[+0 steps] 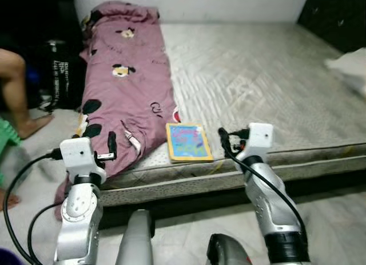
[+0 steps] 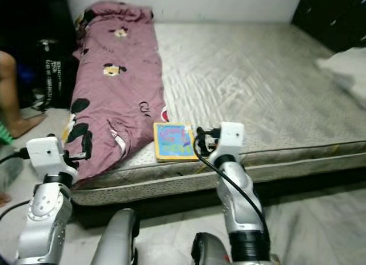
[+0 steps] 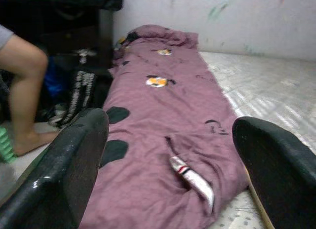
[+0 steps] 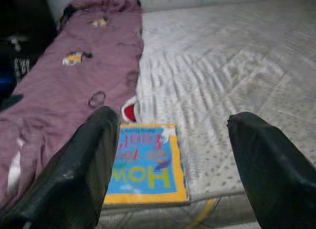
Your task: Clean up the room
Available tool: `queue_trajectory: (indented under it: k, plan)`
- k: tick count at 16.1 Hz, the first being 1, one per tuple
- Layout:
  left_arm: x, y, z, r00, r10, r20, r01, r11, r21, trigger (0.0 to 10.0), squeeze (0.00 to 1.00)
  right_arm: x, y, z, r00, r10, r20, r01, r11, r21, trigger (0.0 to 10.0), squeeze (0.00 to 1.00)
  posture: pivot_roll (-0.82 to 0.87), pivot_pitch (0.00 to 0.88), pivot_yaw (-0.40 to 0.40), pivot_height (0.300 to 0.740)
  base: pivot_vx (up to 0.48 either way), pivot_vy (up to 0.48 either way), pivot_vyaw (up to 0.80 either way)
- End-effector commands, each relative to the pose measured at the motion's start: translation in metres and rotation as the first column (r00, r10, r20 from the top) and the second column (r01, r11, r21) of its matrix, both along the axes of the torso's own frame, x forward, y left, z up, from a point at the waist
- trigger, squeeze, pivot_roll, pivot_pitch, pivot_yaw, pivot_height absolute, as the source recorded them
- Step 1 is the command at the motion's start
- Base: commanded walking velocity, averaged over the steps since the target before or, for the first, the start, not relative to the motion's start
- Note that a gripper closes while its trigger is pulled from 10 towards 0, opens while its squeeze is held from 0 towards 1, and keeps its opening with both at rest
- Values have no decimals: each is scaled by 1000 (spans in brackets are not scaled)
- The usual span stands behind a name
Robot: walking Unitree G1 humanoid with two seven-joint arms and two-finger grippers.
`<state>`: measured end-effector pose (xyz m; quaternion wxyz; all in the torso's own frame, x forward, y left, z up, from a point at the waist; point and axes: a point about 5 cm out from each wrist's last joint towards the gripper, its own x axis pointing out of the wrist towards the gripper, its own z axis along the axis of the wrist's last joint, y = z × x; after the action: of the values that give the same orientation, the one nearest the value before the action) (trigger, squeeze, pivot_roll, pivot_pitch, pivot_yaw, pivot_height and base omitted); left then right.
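Seen from the head camera, a blue picture book (image 1: pixel 189 142) with a yellow border lies flat at the near edge of a bare grey mattress (image 1: pixel 269 82), just beside a mauve quilt (image 1: pixel 123 88) printed with cartoon figures that runs along the mattress's left side. The right gripper (image 1: pixel 224 138) hovers just right of the book, near the mattress edge; the left gripper (image 1: pixel 111 146) hangs over the quilt's near corner. A person's bare leg (image 1: pixel 17 88) stands on the floor at far left.

From the left wrist, two black fingers (image 3: pixel 64 174) stand spread wide, framing the quilt and a striped white tag (image 3: pixel 192 177) on it.

From the right wrist, the fingers (image 4: pixel 84 174) are likewise parted and hold nothing, with the book (image 4: pixel 143 165) lying close ahead between them, nearer the left one.
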<state>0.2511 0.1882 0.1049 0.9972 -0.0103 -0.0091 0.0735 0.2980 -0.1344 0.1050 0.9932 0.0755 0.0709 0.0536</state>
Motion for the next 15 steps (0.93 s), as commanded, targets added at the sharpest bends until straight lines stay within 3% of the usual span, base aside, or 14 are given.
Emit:
queue_trajectory:
  k: [1, 10, 15]
  plan:
    - [5, -6, 9, 999, -16, 30, 17, 1000, -3, 10000, 0, 2, -6, 5, 1000, -22, 13, 22, 1000, -1, 10000, 0, 87, 0, -60, 642, 0, 0, 0]
    - [3, -8, 8, 999, -44, 29, 45, 999, -14, 10000, 0, -2, 0, 0, 1000, 23, -15, -23, 1000, -13, 10000, 0, 89, 0, -61, 642, 0, 0, 0]
    - [6, -13, 10, 996, -79, 38, 80, 996, -34, 10000, 0, -2, 1, -2, 999, 29, -24, -29, 999, -20, 10000, 0, 77, 18, -59, 642, 339, 0, 0]
